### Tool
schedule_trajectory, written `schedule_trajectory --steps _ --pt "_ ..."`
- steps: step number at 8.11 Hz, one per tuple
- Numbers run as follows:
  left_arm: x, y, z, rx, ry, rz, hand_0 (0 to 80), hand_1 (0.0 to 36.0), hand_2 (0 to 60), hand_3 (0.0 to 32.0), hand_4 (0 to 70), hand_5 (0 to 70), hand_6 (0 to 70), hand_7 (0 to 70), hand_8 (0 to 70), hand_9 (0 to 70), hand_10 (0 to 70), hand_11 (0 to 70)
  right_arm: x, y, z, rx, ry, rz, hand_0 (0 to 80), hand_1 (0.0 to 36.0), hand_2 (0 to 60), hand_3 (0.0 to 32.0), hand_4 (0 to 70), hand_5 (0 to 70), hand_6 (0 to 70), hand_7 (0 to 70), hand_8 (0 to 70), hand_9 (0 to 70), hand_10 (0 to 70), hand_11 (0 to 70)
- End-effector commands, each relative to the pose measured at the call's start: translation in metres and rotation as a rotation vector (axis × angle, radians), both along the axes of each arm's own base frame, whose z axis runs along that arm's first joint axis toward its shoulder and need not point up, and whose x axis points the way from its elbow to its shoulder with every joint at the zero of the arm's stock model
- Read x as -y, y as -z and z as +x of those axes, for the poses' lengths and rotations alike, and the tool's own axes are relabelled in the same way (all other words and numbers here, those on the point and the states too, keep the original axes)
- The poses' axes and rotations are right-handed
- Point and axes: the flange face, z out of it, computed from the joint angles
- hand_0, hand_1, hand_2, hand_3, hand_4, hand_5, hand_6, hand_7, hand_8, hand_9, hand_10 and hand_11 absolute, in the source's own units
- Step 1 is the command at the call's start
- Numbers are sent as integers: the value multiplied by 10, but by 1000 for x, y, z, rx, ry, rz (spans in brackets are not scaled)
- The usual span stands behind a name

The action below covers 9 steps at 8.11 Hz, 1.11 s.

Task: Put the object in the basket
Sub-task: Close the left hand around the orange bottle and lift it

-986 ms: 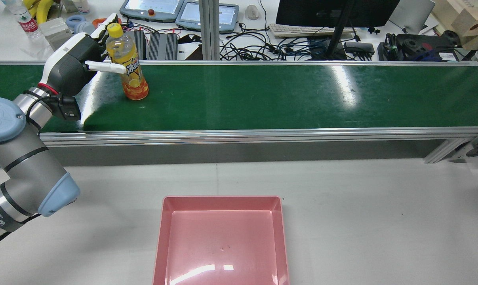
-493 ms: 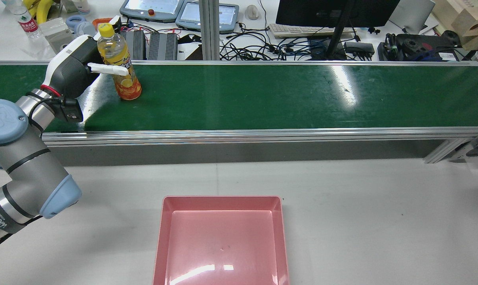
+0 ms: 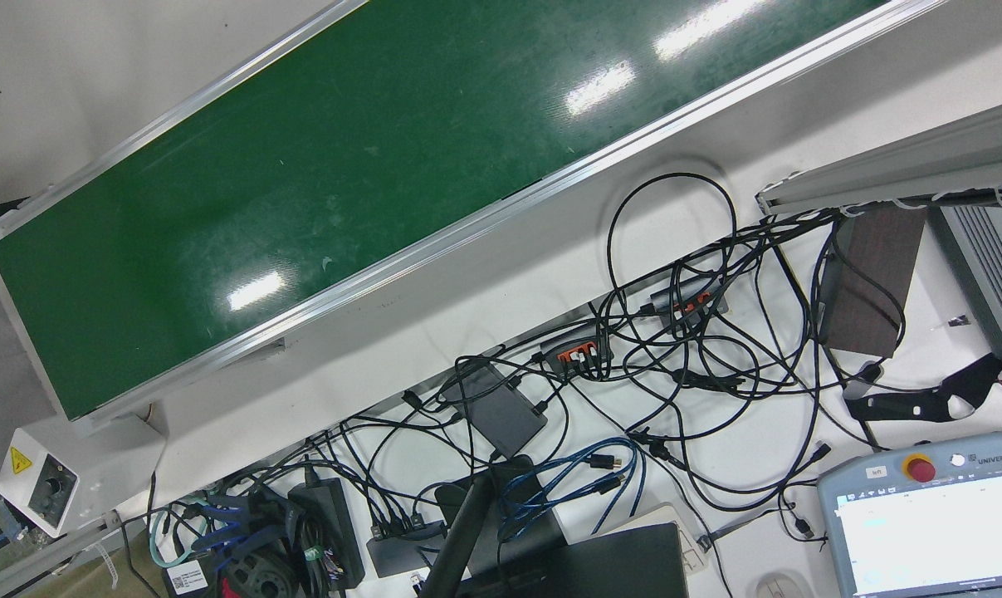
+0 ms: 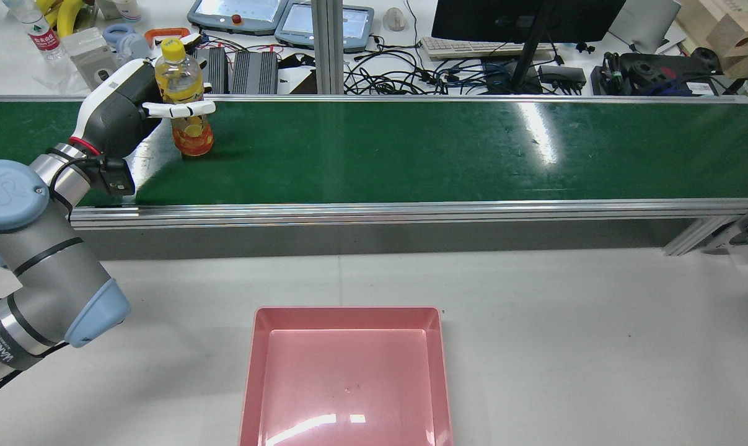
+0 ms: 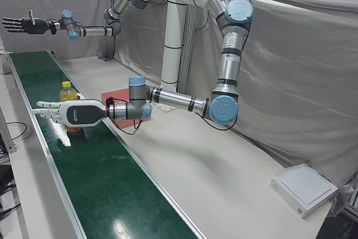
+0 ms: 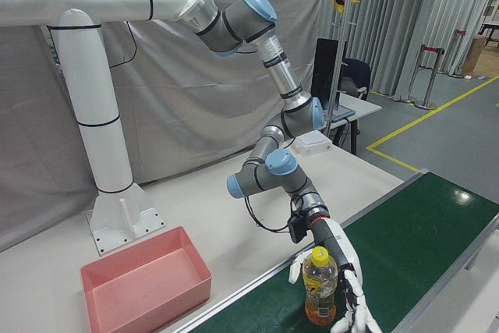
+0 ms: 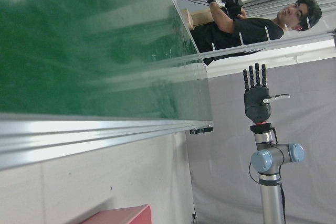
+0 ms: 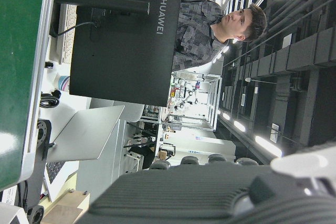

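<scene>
Well, from where I stand the left hand point(image 4: 123, 114) is right up against the bottle point(image 4: 191, 131), which stands upright on the green belt point(image 4: 411, 148) near its far edge. The thumb point(image 4: 178, 109) lies across the bottle's front at mid-height, and the other fingers reach past its far side, straight and apart rather than curled in. So I'd call the hand spread around the bottle, not clamped on it.

The grasp looks like the step in hand. To do it well, I'd want the fingers to curl in evenly against the thumb at the bottle's waist, so nothing pushes it over. The bottle is tall and smooth-sided, so a lopsided squeeze could tip it or let it slip. A straight lift should come first, and only then the swing toward the pink basket point(image 4: 347, 310), which sits empty on the table well apart from the belt.

The right hand point(image 5: 22, 24) is held high, fingers spread, holding nothing.
</scene>
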Motion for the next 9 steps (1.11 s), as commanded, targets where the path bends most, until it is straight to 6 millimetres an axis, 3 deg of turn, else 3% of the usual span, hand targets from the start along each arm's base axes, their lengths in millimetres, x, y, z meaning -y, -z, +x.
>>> schedule_trajectory --steps 1,3,5,6,8,9 --pt "-11 30 -10 16 2 -21 469 247 600 0 339 639 449 647 562 700 611 700 0 0 0 0 0 1 0 0 0 0 0 0 0 0 0 0 0 0" --pt "-25 57 -18 3 -4 11 458 256 600 0 347 666 483 683 594 700 626 700 0 0 0 0 0 1 0 0 0 0 0 0 0 0 0 0 0 0" --pt "-30 82 -14 -13 -46 44 431 246 600 0 338 651 495 687 581 700 602 700 0 0 0 0 0 1 0 0 0 0 0 0 0 0 0 0 0 0" --pt "-40 93 6 0 -135 77 427 244 600 0 329 637 491 679 572 700 601 700 0 0 0 0 0 -1 0 0 0 0 0 0 0 0 0 0 0 0" --pt "-79 109 57 13 -289 125 440 245 600 0 340 636 506 692 574 700 617 700 0 0 0 0 0 -1 0 0 0 0 0 0 0 0 0 0 0 0" --pt "-95 115 70 21 -327 135 419 233 600 0 358 641 528 700 574 700 613 700 0 0 0 0 0 -1 0 0 0 0 0 0 0 0 0 0 0 0"
